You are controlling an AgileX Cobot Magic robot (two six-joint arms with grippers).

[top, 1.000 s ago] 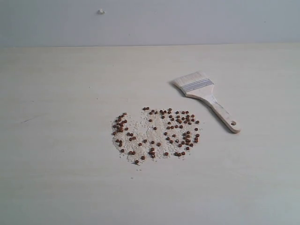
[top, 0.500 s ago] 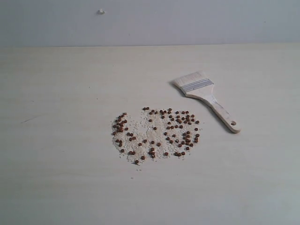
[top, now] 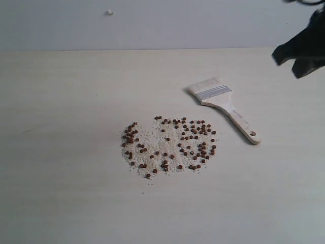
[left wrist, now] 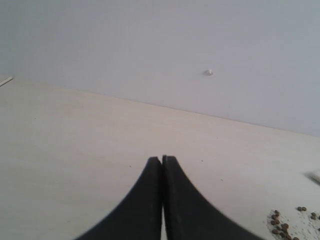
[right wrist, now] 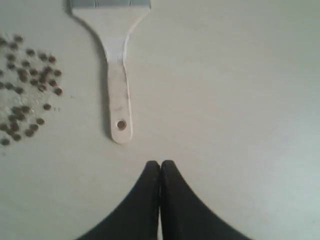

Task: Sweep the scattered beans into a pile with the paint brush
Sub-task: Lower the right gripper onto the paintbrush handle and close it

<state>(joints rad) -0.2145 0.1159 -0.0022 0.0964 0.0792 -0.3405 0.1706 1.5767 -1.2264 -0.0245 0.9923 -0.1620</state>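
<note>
The pale counter (top: 61, 203) carries everything, and over its far right the right tool (right wrist: 160, 165) hangs clear of the surface, jaws pressed together on nothing, its tips pointing at the holed end of the handle. The left tool (left wrist: 162, 160) is likewise closed and empty. The paint brush (top: 223, 104) lies flat and untouched just right of the beans (top: 170, 145) — bristles toward the far side — while the beans sit loosely scattered mid-counter over whitish crumbs (top: 152, 140).
</note>
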